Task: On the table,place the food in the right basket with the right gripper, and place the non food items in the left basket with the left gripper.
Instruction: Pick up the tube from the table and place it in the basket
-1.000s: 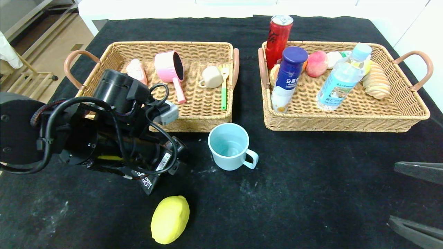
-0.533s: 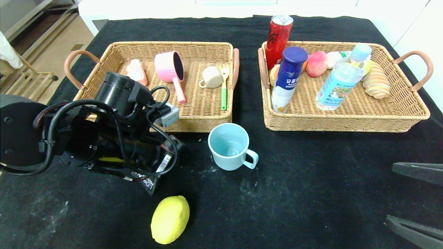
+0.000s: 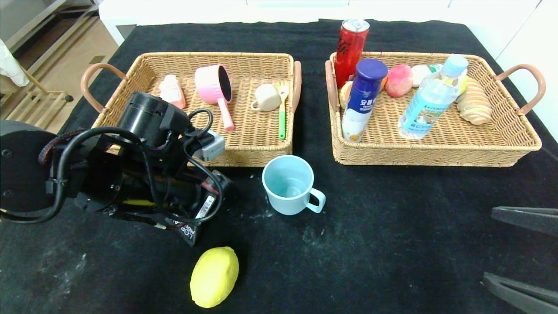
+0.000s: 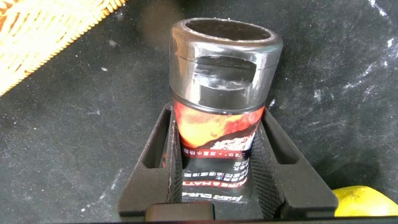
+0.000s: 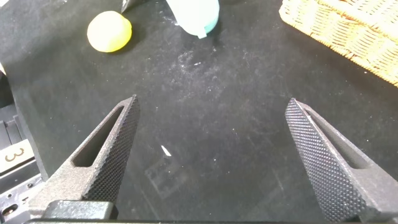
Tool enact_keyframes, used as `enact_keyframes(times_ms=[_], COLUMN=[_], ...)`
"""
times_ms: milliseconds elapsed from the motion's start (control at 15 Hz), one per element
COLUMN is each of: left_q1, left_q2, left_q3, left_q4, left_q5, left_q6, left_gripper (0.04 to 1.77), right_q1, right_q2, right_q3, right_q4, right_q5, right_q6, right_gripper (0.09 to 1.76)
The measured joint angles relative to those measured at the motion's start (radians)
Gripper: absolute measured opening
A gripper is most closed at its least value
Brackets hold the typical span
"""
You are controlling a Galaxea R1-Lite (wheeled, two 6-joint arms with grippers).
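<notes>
My left gripper [image 4: 217, 115] is shut on a bottle [image 4: 221, 62] with a grey cap and a red and black label. It holds the bottle low over the black table in front of the left basket [image 3: 244, 155]. In the head view the arm hides most of it; only the label end [image 3: 188, 230] and the cap show. A yellow lemon [image 3: 214, 277] lies on the table near the front edge, close to the left gripper. A light blue cup [image 3: 288, 185] stands in front of the gap between the baskets. My right gripper [image 3: 488, 243] is open and empty at the right edge.
The left basket holds a pink pot, a cream cup, a green fork and a small pink item. The right basket [image 3: 436, 158] holds a red can, a blue-capped bottle, a water bottle, bread and fruit. The right wrist view shows the lemon [image 5: 109, 31] and cup [image 5: 194, 14] far off.
My left arm has shifted only slightly and its gripper has just closed on the bottle. The right gripper has barely moved. Nothing on the table moved.
</notes>
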Motion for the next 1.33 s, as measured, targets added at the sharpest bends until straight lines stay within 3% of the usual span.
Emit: enact_keyframes(times_ms=[533,1000,1333], left_q1=[-0.029,-0.053,-0.036], left_q2=[-0.027,-0.157,-0.186], left_q3=[0.016,0.041,-0.076], left_q4=[0.005,0.003,-0.053], left_q5=[0.005,0.010,0.022], left_q6=[-0.003,-0.020,-0.112], left_gripper=[0.66,0.64,0.64], right_q1=[0.003,0.003,0.009], right_q2=[-0.003,-0.003,0.000], right_q3=[0.003,0.004,0.008], right_q4=[0.000,0.000,0.002], right_q5=[0.001,0.001,0.001], right_q6=[-0.001,-0.001,-0.001], right_gripper=[1.71,1.71,1.71])
